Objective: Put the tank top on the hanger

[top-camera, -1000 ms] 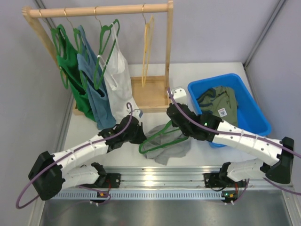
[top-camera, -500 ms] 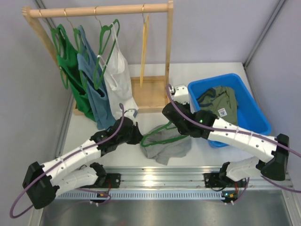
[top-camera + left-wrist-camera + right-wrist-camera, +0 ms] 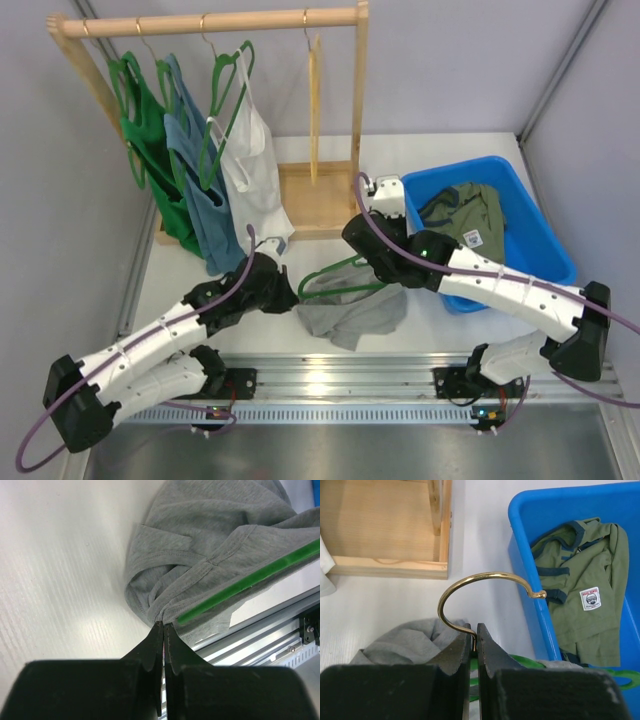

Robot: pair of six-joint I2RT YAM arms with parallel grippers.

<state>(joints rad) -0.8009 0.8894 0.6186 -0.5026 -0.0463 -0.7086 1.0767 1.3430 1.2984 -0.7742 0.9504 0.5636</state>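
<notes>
The light grey tank top (image 3: 350,312) lies bunched on the white table between the arms, with the green hanger (image 3: 330,272) across its top. My left gripper (image 3: 291,299) is shut on a fold of the tank top's left edge (image 3: 160,617); the hanger's green bar (image 3: 250,580) runs just beside it. My right gripper (image 3: 366,258) is shut on the stem of the hanger's brass hook (image 3: 485,587), which curves up above the fingertips (image 3: 465,635). Grey fabric (image 3: 405,642) lies under and left of the right gripper.
A wooden rack (image 3: 210,20) at the back left holds green, blue and white tops on green hangers and a bare yellow hanger (image 3: 314,100). A blue bin (image 3: 545,240) with an olive-green garment (image 3: 470,215) stands right, close to the right arm. The rack's wooden base (image 3: 385,525) lies ahead.
The left gripper shifted slightly left and back with the tank top; the right gripper shifted slightly right and forward with the hanger. Both stayed shut.
</notes>
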